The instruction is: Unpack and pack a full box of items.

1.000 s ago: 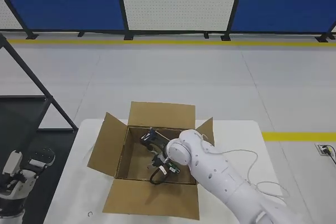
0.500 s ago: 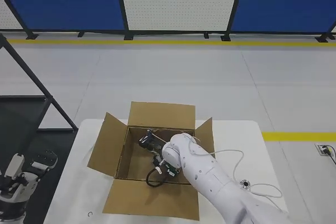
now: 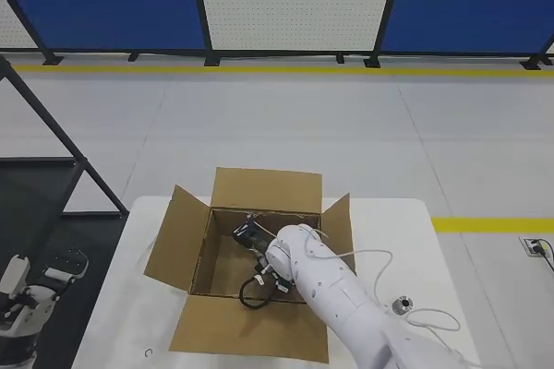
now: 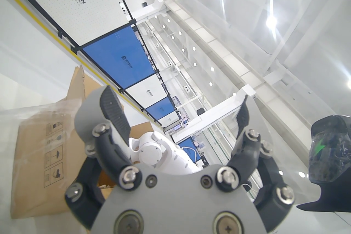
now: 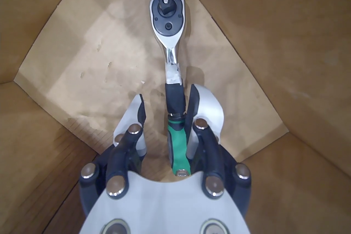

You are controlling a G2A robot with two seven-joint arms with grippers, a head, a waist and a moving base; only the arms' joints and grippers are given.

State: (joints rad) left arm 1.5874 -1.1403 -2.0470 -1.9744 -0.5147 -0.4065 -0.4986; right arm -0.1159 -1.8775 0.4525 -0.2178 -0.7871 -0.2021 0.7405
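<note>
The right gripper [image 5: 167, 93] is hanging low inside the cardboard box [image 5: 90, 59], its two fingers standing moderately apart and gripping nothing. The ratchet wrench [image 5: 172, 73] is lying flat on the box floor, its handle running through that gap. The handle is sitting off-centre. One finger's dark pad [image 5: 192, 103] is just beside the black part of the grip, touching it or nearly so. The other finger [image 5: 141, 109] is standing clear, with bare cardboard showing between. The wrench's head is pointing straight away from the gripper.

The wrench has a polished, rounded chrome head with a black disc face and a square drive stub. Behind the head come a thin shiny neck wrapped in a scrap of white tape, a black collar and a smooth green grip. The fingers are curved pale grey metal with black pads, bolted to black links. The box is plain brown cardboard, its floor scuffed and blotchy, its walls rising on all sides and hemming the gripper in.

From above, the box is sitting on a white table [image 3: 138, 304] with its flaps folded outward. The white right arm is bending over the rim, and a black cable [image 3: 247, 297] is looping beside it inside the box.

The left gripper [image 4: 178, 106] is hovering off the table's left side, well apart from the box. Its ribbed-padded fingers are spread wide around nothing, pointing up toward the ceiling. A black metal frame [image 3: 77, 159] is standing on the floor nearby, and blue and white partition panels [image 3: 286, 23] are lining the far side.
</note>
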